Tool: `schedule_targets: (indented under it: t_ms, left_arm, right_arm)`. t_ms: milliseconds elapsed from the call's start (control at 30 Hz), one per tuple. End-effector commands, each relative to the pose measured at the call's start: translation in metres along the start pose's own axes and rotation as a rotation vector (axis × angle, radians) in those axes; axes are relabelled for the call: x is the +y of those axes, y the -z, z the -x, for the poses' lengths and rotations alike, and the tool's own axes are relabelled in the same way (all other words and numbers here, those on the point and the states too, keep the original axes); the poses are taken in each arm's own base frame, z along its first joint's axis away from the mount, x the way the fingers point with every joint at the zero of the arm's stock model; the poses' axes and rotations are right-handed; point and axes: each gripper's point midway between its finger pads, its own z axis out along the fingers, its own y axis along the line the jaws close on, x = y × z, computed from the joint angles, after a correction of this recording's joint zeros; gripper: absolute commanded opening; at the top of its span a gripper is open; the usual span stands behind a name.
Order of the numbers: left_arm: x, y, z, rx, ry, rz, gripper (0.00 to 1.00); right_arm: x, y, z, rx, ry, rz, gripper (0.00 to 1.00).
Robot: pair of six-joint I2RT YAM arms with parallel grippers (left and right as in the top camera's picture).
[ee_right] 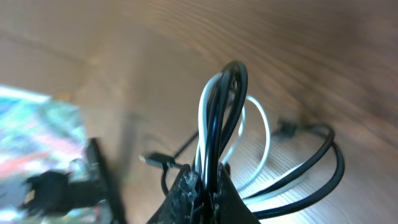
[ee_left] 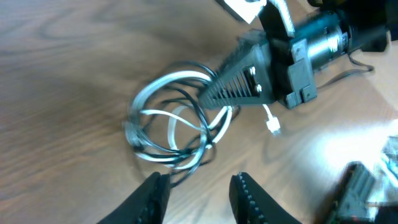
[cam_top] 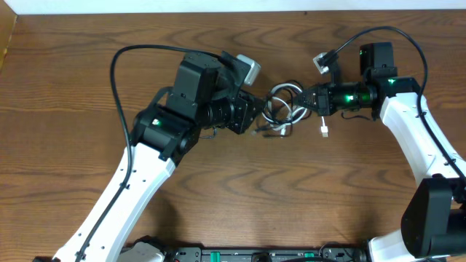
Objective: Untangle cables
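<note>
The black and white cables (cam_top: 281, 109) hang tangled in small loops above the table, between my two grippers. My right gripper (cam_top: 301, 100) is shut on strands of both cables at the bundle's right side; in the right wrist view the pinched black and white loops (ee_right: 219, 118) rise from its fingertips (ee_right: 205, 180). A white plug (cam_top: 324, 132) hangs below it. My left gripper (ee_left: 198, 183) is open and empty, just left of the bundle (ee_left: 177, 124), near a black strand without touching it. In the overhead view it sits at the bundle's left edge (cam_top: 256, 116).
The wooden table (cam_top: 87, 73) stretches all round. Thick black wires (cam_top: 124, 58) arc over both arms. The right arm's body (ee_left: 298, 56) fills the upper right of the left wrist view.
</note>
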Motion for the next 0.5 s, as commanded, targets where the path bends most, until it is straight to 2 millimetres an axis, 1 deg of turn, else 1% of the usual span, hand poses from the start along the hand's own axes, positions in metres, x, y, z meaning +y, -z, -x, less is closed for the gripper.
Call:
schedule_targets:
  t_ms: [0,33,67,133,333,467]
  left_arm:
    - [-0.012,-0.012,-0.011,0.064,0.019,-0.115,0.43]
    - [-0.014,-0.015,-0.014,0.078,0.019,-0.137,0.44]
    - [-0.022,-0.020,-0.019,0.101,-0.009,-0.205,0.45]
    - [-0.029,-0.025,-0.023,0.120,-0.033,-0.269,0.47]
    - [-0.016,-0.053,-0.041,0.193,-0.028,-0.278,0.49]
    - [-0.016,-0.067,-0.048,0.217,-0.053,-0.287,0.49]
  right_arm:
    - [0.054,0.016,0.018,-0.097,0.129,0.315,0.01]
    - [0.055,0.017,0.020,-0.101,0.125,0.325,0.01]
    - [0.055,0.017,0.021,-0.101,0.114,0.325,0.01]
    - [0.055,0.017,0.021,-0.100,0.110,0.325,0.01]
    - [0.056,0.016,0.020,-0.096,0.103,0.327,0.01]
    - [0.056,0.016,0.020,-0.094,0.100,0.327,0.01]
